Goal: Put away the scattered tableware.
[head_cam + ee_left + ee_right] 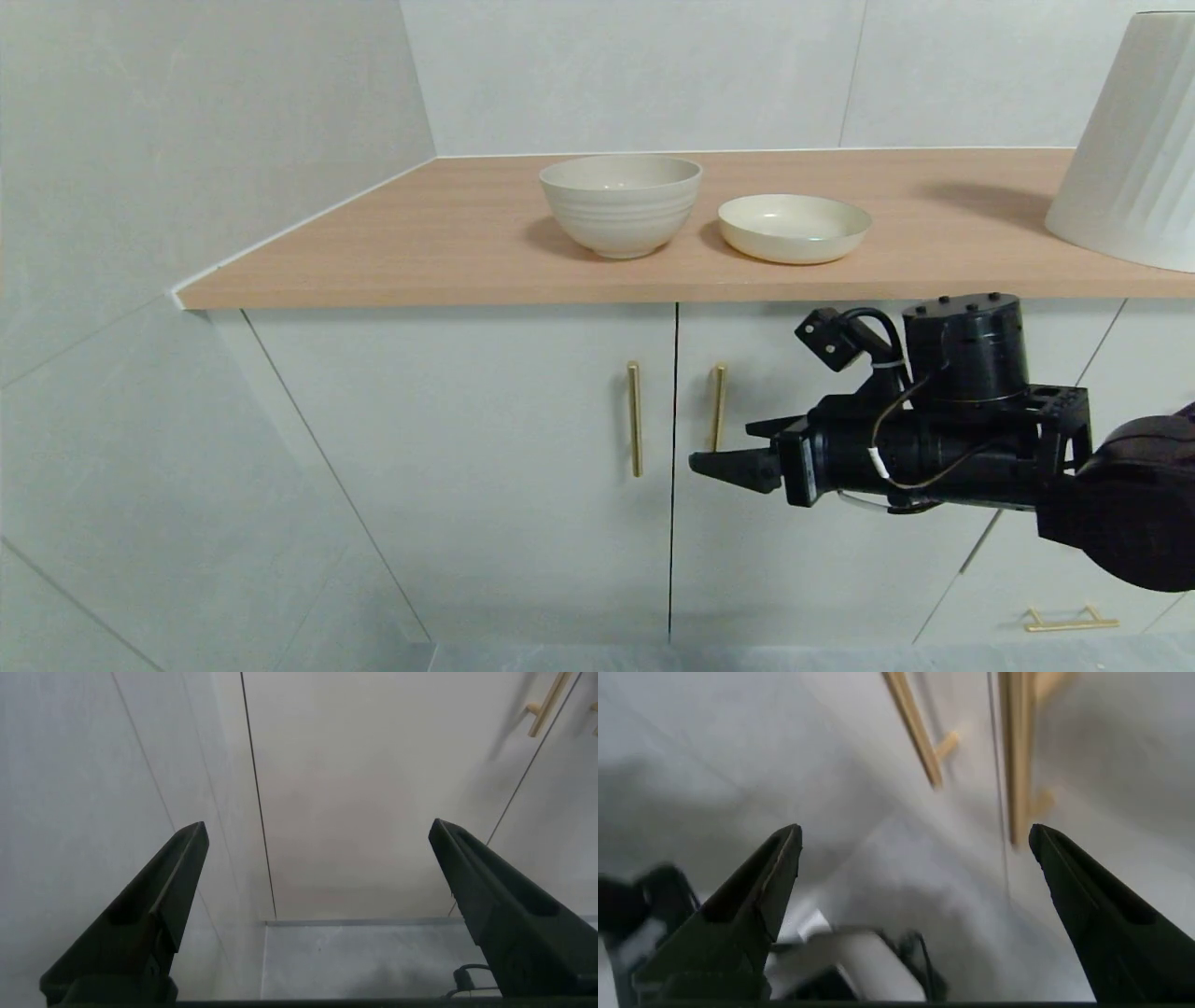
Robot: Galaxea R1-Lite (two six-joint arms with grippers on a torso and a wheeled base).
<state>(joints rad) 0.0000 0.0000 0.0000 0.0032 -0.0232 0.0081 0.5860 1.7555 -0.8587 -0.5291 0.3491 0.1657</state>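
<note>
A bowl (621,205) is seen standing on the surface (448,252), and a dish (794,227) is set just right of the bowl, apart from it. The right gripper (719,445) is held below the bowl, beside the door handles (635,420), with its jaws spread. The left gripper (318,840) is likewise shown with jaws spread wide, before a cabinet front (374,793).
</note>
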